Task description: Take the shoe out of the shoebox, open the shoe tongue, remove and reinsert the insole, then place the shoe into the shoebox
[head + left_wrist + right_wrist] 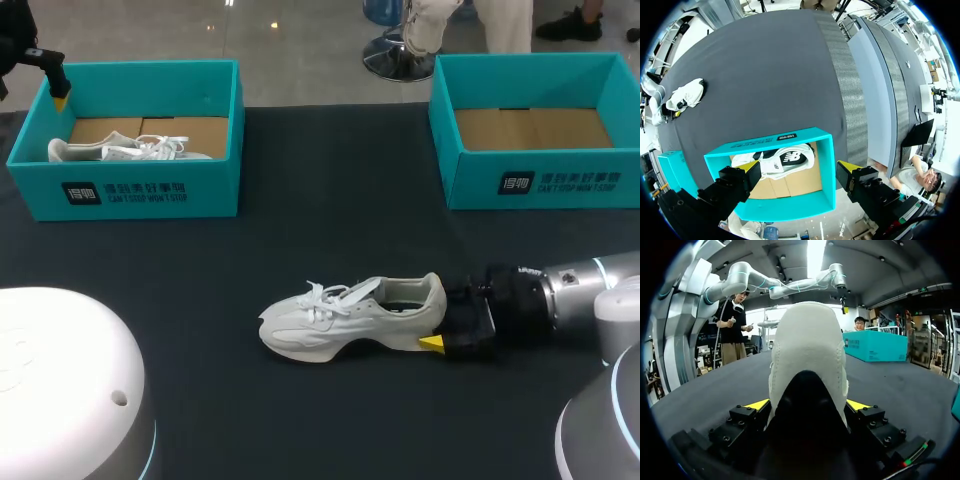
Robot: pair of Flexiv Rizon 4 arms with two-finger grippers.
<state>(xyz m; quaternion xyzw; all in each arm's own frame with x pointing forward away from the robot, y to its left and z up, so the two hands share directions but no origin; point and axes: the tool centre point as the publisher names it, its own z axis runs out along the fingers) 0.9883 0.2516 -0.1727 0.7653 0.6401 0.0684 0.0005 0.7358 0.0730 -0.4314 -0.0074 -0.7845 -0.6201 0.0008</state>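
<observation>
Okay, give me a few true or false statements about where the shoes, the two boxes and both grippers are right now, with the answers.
1. A white shoe stands on the table, outside both boxes. True.
2. The right box holds a shoe. False: only its cardboard floor shows. The second shoe lies in the left box.
3. The right gripper has its fingers on either side of the white shoe's heel. True.
4. The left gripper is shut on the second shoe. False: it is open, above the left box, and touches nothing.
</observation>
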